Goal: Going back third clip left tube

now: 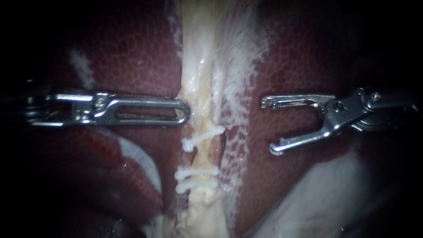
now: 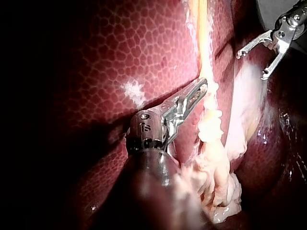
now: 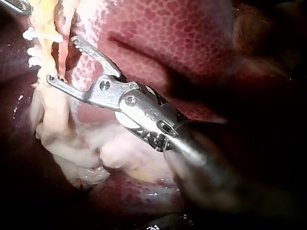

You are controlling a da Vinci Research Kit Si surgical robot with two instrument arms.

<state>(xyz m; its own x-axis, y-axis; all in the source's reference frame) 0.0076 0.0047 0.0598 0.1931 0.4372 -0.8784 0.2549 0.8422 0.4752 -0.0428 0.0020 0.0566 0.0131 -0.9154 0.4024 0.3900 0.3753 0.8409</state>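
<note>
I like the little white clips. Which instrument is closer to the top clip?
Left. The left instrument ends just above the top clip, at the tube's edge; the right instrument is farther away, over the liver.

Dark-red honeycombed liver, 3 white clips

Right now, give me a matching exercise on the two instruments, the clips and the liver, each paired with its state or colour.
Things:
1. left instrument
2. right instrument
3. clips
4. liver

Descriptions:
A. white, lying across the tube
B. wide open, holding nothing
C. dark red, mottled
D. shut, tip at the edge of the tube

Pairs: 1-D, 2-B, 3-A, 4-C
</note>
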